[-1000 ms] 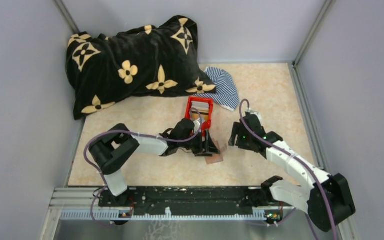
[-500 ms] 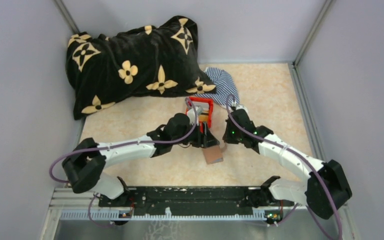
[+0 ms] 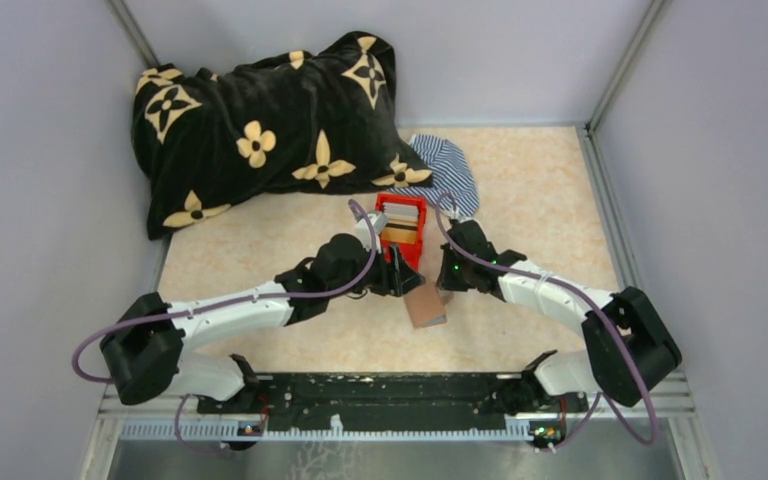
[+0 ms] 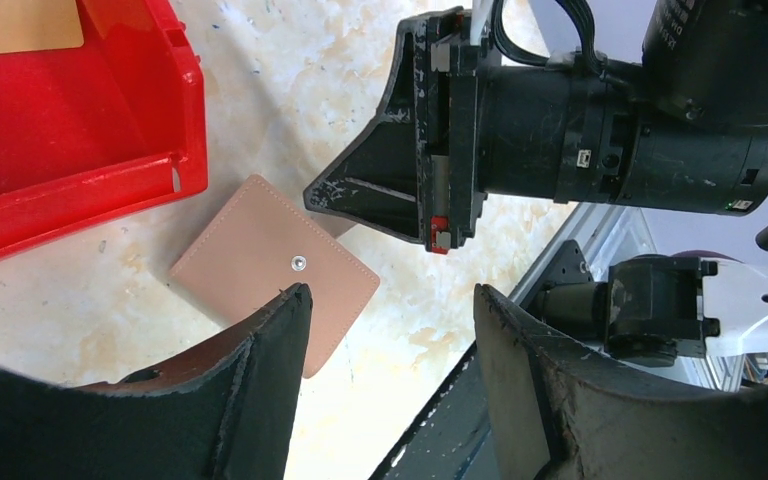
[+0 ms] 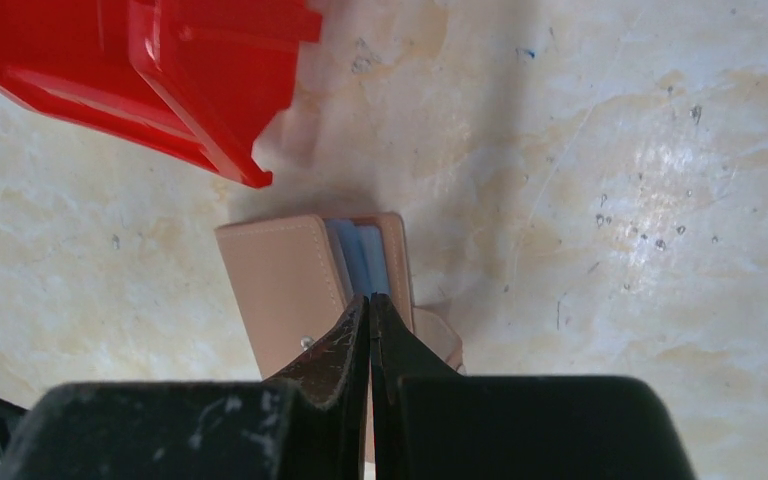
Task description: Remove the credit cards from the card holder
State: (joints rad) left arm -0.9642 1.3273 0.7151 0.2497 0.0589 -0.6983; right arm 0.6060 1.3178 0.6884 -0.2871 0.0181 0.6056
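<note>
- the card holder [image 3: 425, 305] lay flat on the counter [image 3: 520, 190], just on the near side of the red box [image 3: 401, 228] and apart from it, between the two hands.
- in the right wrist view the card holder [image 5: 290, 290] sat straight under that hand, with its long axis in line with the fingers' reach. its snap flap was on the left and a light blue card [image 5: 360, 250] showed as a narrow strip beside the flap.
- the right hand [image 5: 369, 300] was clenched, its two tips meeting with no gap right over the blue strip. whether a card edge was pinched between them could not be told.
- the left hand [image 4: 390, 292] was released, with its fingers well apart and nothing between them. it hung above the far left end of the card holder [image 4: 260, 255], whose snap stud faced up.
- from the left wrist the right hand [image 4: 312, 195] pointed down at the far edge of the holder, touching it or nearly so.
- the right hand was the nearer one and already at the opening, so the draw looked to be its job. the pull would probably need to run along the strip's length, away from the fold.
- the holder was not pinned, so it might slide or lift with the card. the left hand was close enough to press it down.
</note>
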